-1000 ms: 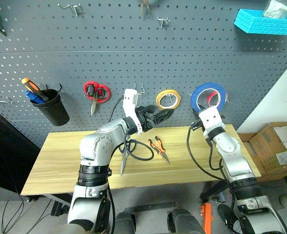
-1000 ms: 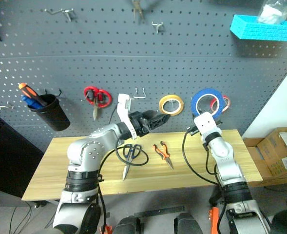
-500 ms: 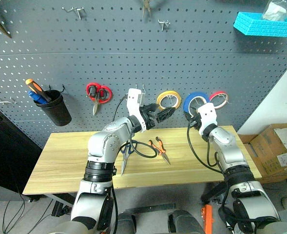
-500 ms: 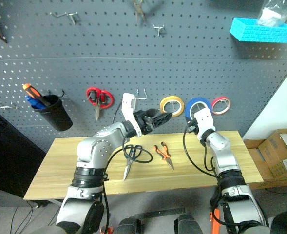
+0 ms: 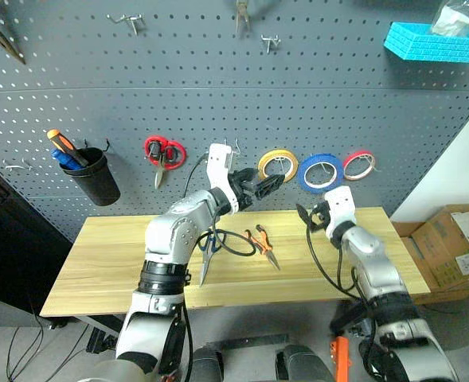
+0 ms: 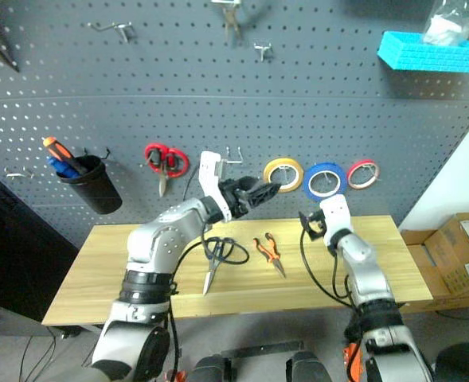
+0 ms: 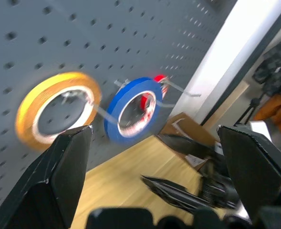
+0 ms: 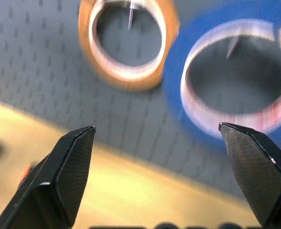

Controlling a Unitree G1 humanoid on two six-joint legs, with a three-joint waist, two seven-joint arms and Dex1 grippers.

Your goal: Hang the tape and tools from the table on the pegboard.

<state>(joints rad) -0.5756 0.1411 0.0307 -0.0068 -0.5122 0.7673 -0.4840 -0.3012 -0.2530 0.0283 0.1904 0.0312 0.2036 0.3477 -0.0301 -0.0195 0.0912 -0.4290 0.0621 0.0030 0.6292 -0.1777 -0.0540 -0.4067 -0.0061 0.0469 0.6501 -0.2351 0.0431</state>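
The blue tape (image 5: 322,172) hangs on a hook of the pegboard (image 5: 218,87), between a yellow roll (image 5: 277,165) and a red-pink roll (image 5: 359,165). My right gripper (image 5: 307,219) is open and empty, just below and in front of the tape, apart from it. The right wrist view shows the tape (image 8: 235,76) beyond its spread fingers (image 8: 59,181). My left gripper (image 5: 264,185) is open and empty, held level near the yellow roll. On the table (image 5: 107,270) lie the dark-blue-handled scissors (image 5: 206,251) and the orange-and-black pliers (image 5: 259,242).
Red-handled scissors (image 5: 164,151) and a black cup (image 5: 95,175) with screwdrivers hang on the board to the left. More tools hang along its top. A blue basket (image 5: 435,40) sits high at the right. Cardboard boxes (image 5: 449,243) stand beside the table's right end.
My right gripper opened and let go of the blue tape, which now hangs on its hook. The gripper then dropped down and away from it. The left arm kept still.
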